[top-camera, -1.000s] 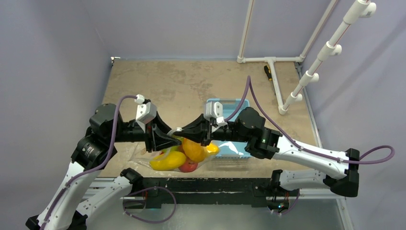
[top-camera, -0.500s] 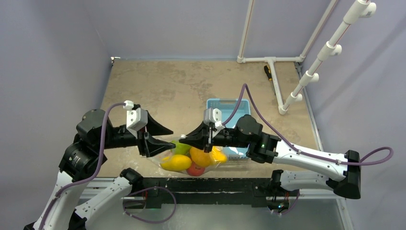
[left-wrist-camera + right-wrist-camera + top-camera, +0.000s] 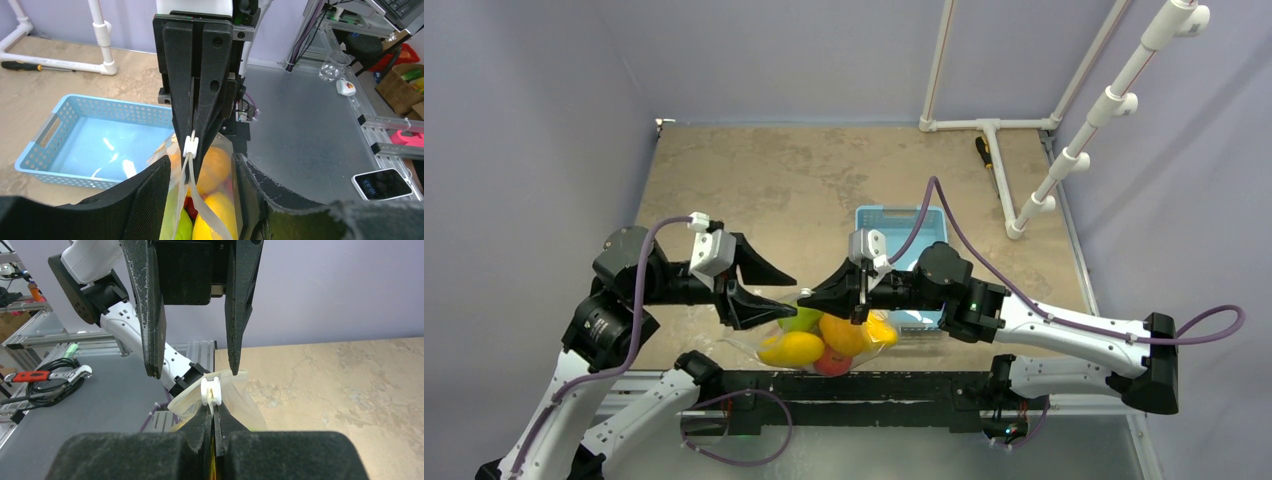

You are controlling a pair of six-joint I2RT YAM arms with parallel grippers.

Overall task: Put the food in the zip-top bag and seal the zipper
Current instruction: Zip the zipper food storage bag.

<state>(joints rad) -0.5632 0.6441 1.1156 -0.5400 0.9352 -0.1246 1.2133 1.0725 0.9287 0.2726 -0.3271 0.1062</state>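
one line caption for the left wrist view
Shut right gripper pinches the zipper of the zip-top bag of toy fruit between the fingers of the open left gripper, blue basket behind.

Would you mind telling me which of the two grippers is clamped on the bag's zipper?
The right gripper: its jaws are shut on the zipper, while the left gripper stands open around the bag.

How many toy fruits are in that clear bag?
5 visible: green fruit rear left, yellow fruit front left, orange fruit centre, red fruit nearest, yellow-orange fruit right. More may hide.
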